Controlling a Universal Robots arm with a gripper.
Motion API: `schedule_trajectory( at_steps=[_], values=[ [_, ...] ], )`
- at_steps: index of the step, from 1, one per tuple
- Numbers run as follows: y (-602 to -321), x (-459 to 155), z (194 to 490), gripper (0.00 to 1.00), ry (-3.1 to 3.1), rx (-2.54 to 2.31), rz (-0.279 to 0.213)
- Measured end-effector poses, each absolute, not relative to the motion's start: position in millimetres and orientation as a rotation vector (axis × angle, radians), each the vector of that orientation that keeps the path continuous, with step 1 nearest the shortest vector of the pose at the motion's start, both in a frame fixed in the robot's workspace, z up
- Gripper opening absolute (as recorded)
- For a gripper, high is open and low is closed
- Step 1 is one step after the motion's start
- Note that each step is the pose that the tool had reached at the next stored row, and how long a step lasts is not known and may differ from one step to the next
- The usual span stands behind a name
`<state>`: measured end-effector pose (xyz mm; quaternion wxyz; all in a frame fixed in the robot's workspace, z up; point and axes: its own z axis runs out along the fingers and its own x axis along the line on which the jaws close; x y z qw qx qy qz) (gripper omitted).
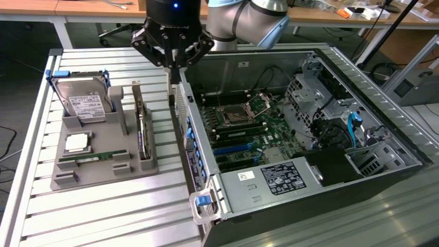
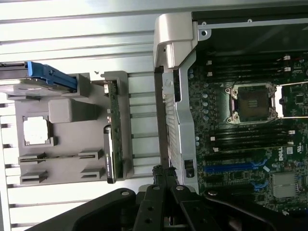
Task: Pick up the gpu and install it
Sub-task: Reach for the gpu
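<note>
So, the pincer (image 1: 175, 66) is clamped fully shut with nothing in it, tips pressed together and pointing straight down. It hangs over the far corner of the open case (image 1: 199, 154), right above the side wall that faces the tray (image 1: 96, 172).

The gpu (image 1: 141, 123) hasn't been picked up yet. It's standing on its long edge in the grey tray on the counter (image 1: 103, 216), in the slot closest to the case. The green board edge faces up, and the wrist view shows something dark on one face, which I take to be the cooler.

The bit that matters: the card sits lower than the pincer and off to the exterior view's left of it, on the tray side of that case wall, not under the tips. Its long axis runs pretty much parallel to the wall, from the tray's far end toward the camera. The pincer is up by the card's far end, not over its middle. In the wrist view the tips line up with the wall's top edge, and the card is just beside it across a strip of bare counter.

The arm (image 1: 247, 20) comes in from behind the case, wrist upright, tool aimed down, well above the card. The hard drive (image 1: 82, 103) and memory stick (image 1: 92, 156) share the tray, further from the case.
</note>
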<state>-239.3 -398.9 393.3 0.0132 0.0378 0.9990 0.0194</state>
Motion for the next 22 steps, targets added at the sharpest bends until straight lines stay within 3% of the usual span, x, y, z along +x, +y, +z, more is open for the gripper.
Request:
schedule_trajectory(
  at_steps=[22],
  values=[
    [-398.9,-248.4,393.3,0.11,3.112,0.118,0.060]
  ],
)
